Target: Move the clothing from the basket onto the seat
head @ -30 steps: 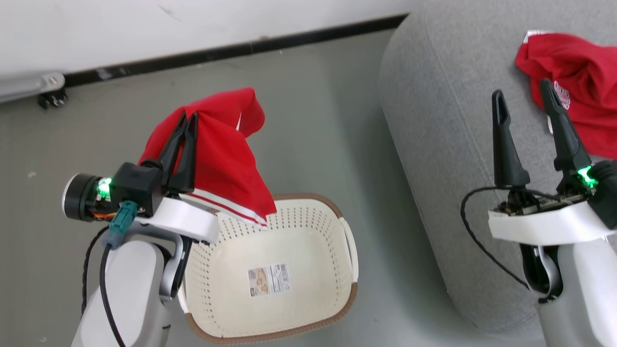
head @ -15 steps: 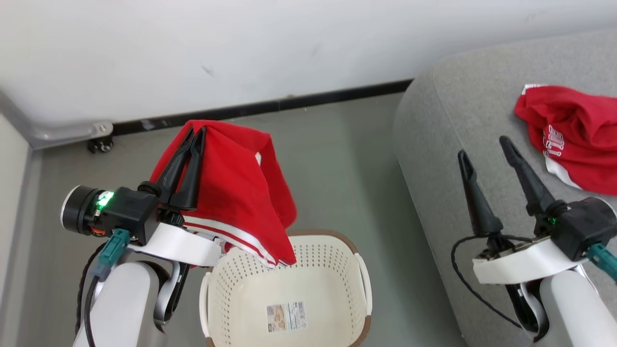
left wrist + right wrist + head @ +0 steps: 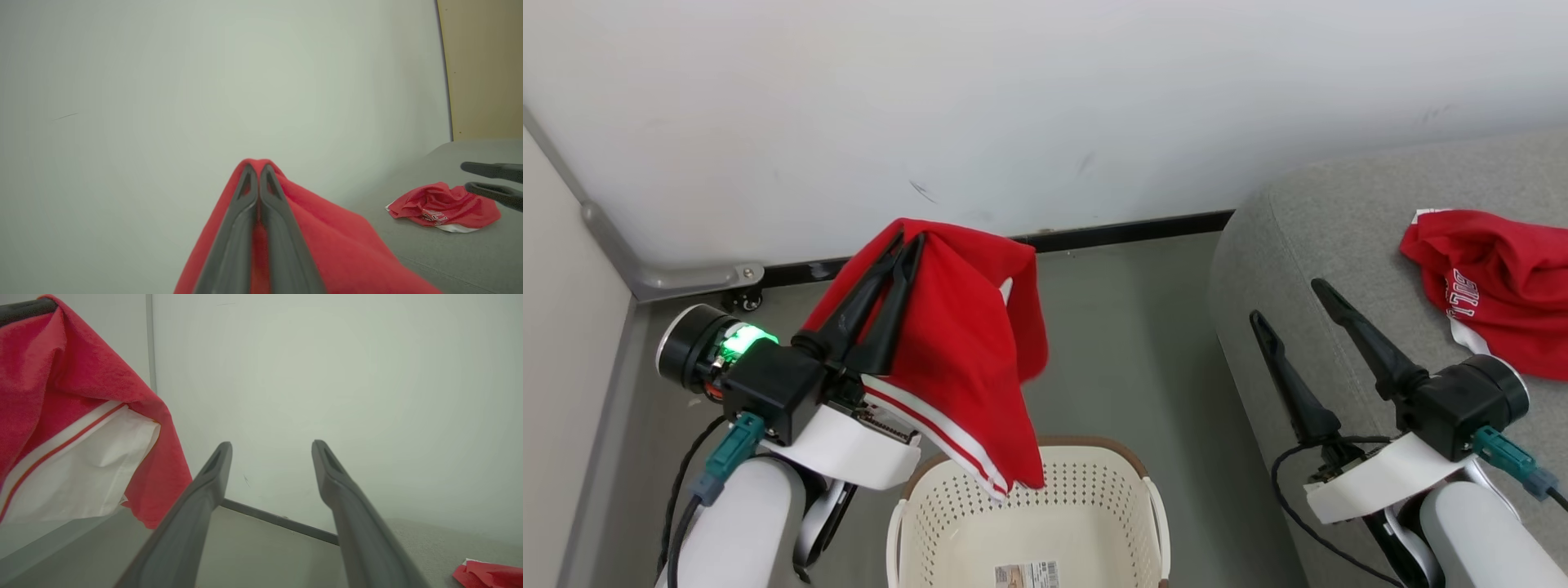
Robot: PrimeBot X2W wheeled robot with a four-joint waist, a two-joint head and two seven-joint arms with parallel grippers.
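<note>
My left gripper (image 3: 908, 238) is shut on a red garment (image 3: 968, 343) with white stripes, which drapes over its fingers and hangs above the cream basket (image 3: 1094, 498). In the left wrist view the closed fingers (image 3: 258, 169) poke out of the red cloth (image 3: 327, 245). A second red garment (image 3: 1494, 286) with white lettering lies crumpled on the grey seat (image 3: 1307, 237). My right gripper (image 3: 1286, 300) stands open over the seat's left edge, to the left of that garment, with nothing between its fingers (image 3: 220, 457). The held garment (image 3: 73, 396) also shows at the left of the right wrist view.
A white wall with a black skirting strip (image 3: 1127, 230) stands close behind. A grey metal bracket (image 3: 694, 278) and a small castor sit at the left corner. Grey floor (image 3: 1127, 359) lies between basket and seat. The basket's bottom carries a label (image 3: 1025, 574).
The head camera has tilted up, so basket and seat slid down the picture. My left gripper has lifted the red garment higher above the basket. The right gripper stays open.
</note>
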